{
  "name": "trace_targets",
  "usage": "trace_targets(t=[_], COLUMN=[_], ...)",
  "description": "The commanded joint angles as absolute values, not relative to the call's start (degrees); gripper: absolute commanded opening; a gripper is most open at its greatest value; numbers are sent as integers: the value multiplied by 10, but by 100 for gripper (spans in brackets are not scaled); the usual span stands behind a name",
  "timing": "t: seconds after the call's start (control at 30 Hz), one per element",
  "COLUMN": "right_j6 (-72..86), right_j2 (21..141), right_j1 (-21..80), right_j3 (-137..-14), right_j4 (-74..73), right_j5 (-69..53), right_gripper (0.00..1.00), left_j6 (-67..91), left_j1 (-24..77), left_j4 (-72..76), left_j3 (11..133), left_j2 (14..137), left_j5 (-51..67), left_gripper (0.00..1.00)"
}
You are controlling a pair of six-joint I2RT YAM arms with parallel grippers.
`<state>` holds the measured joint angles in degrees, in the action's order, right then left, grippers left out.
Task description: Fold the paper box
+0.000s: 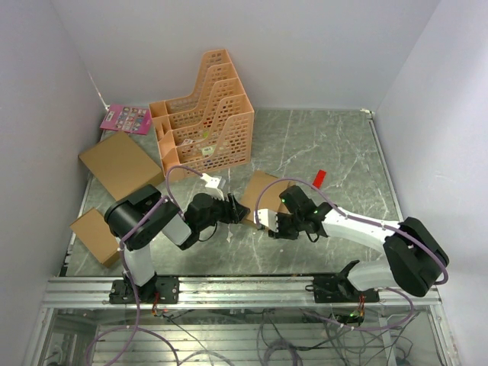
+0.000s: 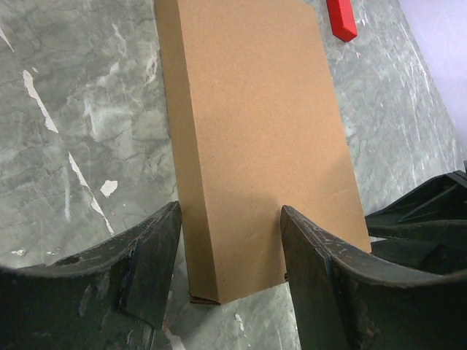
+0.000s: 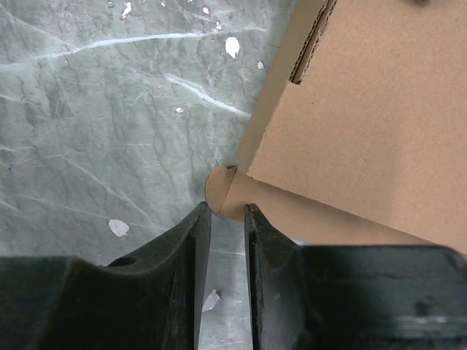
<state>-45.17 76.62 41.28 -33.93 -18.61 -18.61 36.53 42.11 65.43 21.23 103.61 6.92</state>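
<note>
The paper box (image 1: 261, 192) lies flat and closed on the marble table between my two grippers. In the left wrist view it is a plain brown slab (image 2: 263, 131) running away from the camera. My left gripper (image 1: 238, 213) is closed on the box's near end (image 2: 230, 215), holding it between its fingers. My right gripper (image 1: 264, 221) is almost shut, with only a narrow gap. Its tips (image 3: 227, 209) touch a rounded flap tab (image 3: 221, 188) sticking out at the box's corner (image 3: 365, 124). The tab's edge sits between its fingers.
An orange mesh file organizer (image 1: 206, 114) stands at the back. A larger flat cardboard box (image 1: 120, 164) and a smaller one (image 1: 95, 235) lie at the left. A pink card (image 1: 126, 118) lies by the wall. A small red piece (image 1: 319, 178) lies beyond the box (image 2: 341, 18).
</note>
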Motion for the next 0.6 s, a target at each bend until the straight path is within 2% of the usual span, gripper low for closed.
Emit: trace_targets(t=[0.0, 0.23, 0.4, 0.57], right_j6=[-444, -418, -408, -395], right_j2=[771, 778, 782, 778], right_j1=[416, 415, 413, 402], right_j3=[-348, -355, -355, -360], right_j4=[-179, -178, -171, -171], right_j5=[-197, -225, -219, -223], right_gripper=[25, 24, 19, 3], left_j6=[369, 370, 368, 367], left_j1=[429, 430, 430, 430], left_j4=[619, 622, 618, 618], left_j3=[197, 196, 196, 195], left_j2=[1038, 1038, 1034, 1034], left_j5=[70, 71, 69, 71], left_gripper=[68, 68, 68, 68])
